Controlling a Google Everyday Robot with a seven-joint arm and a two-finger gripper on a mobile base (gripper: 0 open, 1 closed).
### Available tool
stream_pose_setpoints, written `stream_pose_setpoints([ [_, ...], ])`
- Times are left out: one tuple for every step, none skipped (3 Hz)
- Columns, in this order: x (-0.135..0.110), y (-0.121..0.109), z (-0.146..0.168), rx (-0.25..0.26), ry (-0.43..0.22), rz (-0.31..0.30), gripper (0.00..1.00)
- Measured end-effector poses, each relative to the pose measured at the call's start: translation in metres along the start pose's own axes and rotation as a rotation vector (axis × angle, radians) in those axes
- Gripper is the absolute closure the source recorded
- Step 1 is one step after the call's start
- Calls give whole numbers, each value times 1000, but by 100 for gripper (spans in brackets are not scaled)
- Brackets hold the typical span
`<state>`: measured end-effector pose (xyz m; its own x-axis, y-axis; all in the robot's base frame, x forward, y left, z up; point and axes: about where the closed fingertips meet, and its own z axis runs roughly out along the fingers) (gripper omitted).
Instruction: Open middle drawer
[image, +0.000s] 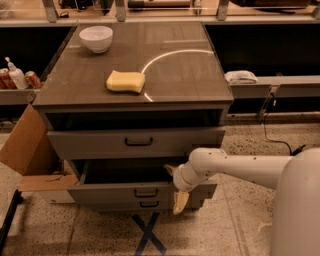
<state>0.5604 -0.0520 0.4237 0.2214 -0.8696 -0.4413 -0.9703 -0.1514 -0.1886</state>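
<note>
Down front, a blue tape X (148, 234) on the speckled floor. Just behind it, the gripper (176, 186) sits against the right end of the middle drawer (110, 193), arm (240, 167) coming in from the right. The claw is wide open and grips nothing. The middle drawer stands pulled out, dark cavity showing. The top drawer (90, 144) is also partly out. Cardboard box (25, 145) to the left. On the countertop (190, 75): yellow sponge (125, 81), white bowl (96, 38) farther back.

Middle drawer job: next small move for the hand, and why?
Probably move the hand left along the middle drawer's front, toward the handle. The middle drawer already stands pulled out, its dark inside showing above the front, and the hand sits at that front's right end.
</note>
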Motion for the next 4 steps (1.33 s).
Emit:
stream_pose_setpoints([
  [-13,4,5,-38,-1,-17,0],
  [-20,12,7,-57,2,-14,17],
  [-25,24,2,-61,-1,-3,38],
  [-28,40,-2,-67,8,17,63],
])
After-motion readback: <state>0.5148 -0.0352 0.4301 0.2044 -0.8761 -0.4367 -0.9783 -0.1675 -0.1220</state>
